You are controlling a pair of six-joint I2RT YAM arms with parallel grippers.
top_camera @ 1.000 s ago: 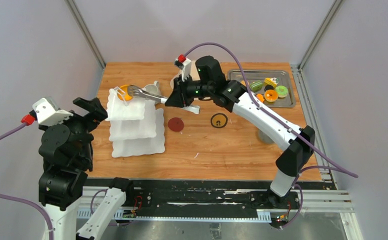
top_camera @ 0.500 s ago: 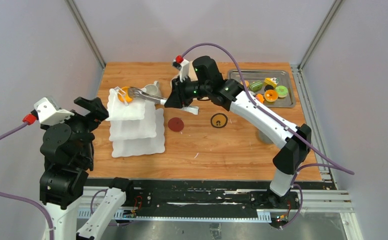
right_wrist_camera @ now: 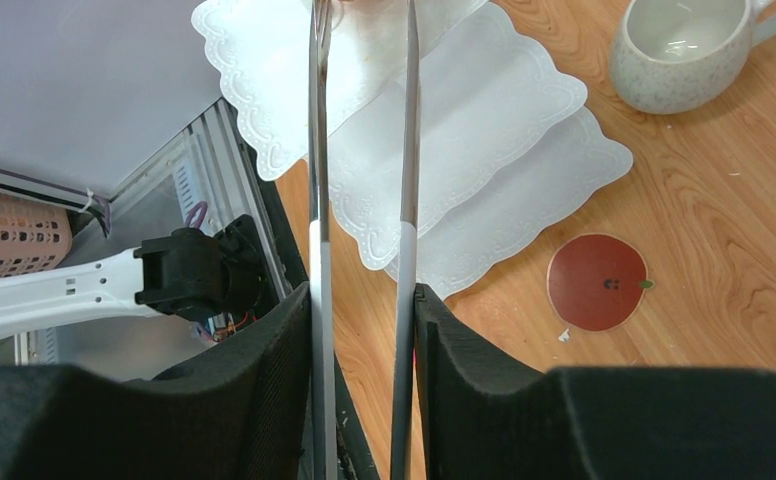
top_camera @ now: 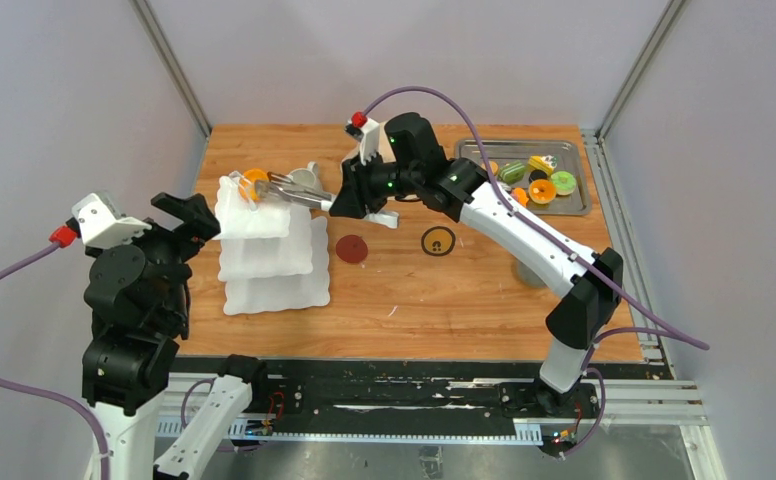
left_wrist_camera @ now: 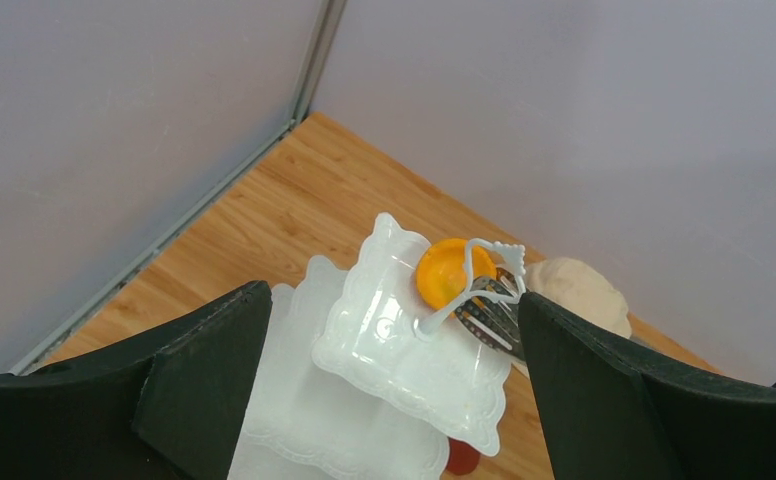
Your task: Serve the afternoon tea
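Off my left side, left gripper (top_camera: pixel 186 215) hangs spread wide, empty, near the three-tier stand (top_camera: pixel 264 255). Orange pastry (top_camera: pixel 254 180) sits on the top tier at the tong tips, ahead of my right gripper (top_camera: pixel 349 195), which pinches the tongs (top_camera: pixel 299 192). Best let the tongs spring apart before lifting; stand handle (left_wrist_camera: pixel 484 285) crowds the tips, mug (right_wrist_camera: pixel 679 55) close. Open wood rightward toward tray (top_camera: pixel 574 205).

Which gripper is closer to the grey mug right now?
Right. The right gripper, holding the tongs, sits just right of the grey mug; the left gripper is beyond the tiered stand, to the mug's left.
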